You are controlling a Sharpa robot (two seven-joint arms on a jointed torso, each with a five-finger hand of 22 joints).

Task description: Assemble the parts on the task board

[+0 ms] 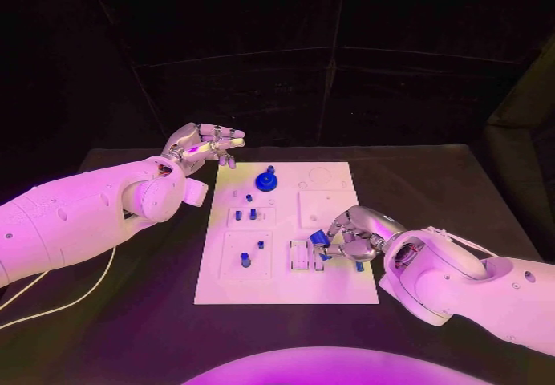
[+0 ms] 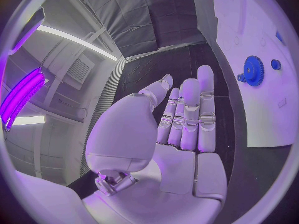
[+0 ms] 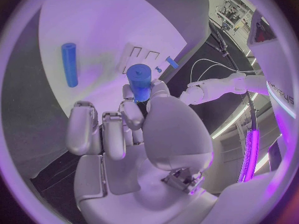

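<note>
The white task board lies in the middle of the table. My right hand hovers over the board's near right part and pinches a short blue cylinder between thumb and fingers. A second blue cylinder lies flat on the board beside that hand. A blue gear stands at the board's far end. Small blue pegs stand along the left half. My left hand floats beyond the board's far left corner, fingers stretched out, holding nothing.
Rectangular slots are cut in the board just left of my right hand. A pale cable trails over the black table at the near left. Bare table surrounds the board on all sides.
</note>
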